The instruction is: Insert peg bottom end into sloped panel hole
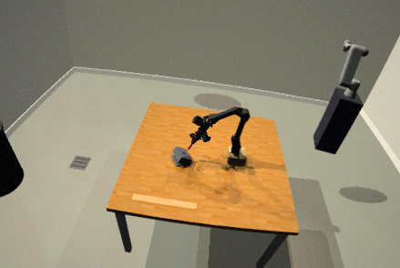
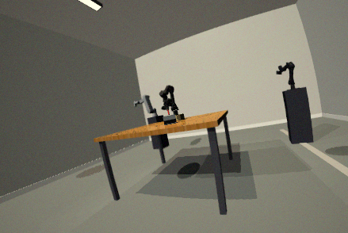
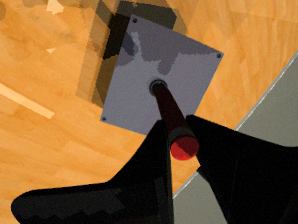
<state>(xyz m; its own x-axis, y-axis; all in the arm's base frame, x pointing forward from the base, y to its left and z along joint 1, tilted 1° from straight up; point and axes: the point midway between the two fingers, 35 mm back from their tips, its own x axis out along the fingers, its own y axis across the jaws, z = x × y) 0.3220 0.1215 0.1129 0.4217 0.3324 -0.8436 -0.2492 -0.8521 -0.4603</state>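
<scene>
The peg is red and looks round. My gripper is shut on it near its upper end, and the peg slants down toward the panel. The grey sloped panel stands on the table. Its round, dark-rimmed hole is in the middle of the face. In the wrist view the peg's lower end overlaps the hole. In the top view the lower end appears just off the panel face. Whether the tip is inside the hole is hard to tell.
The wooden table carries the arm's base to the right of the panel in the top view. A pale strip lies near the table's front edge. Other arms on pedestals stand away from the table.
</scene>
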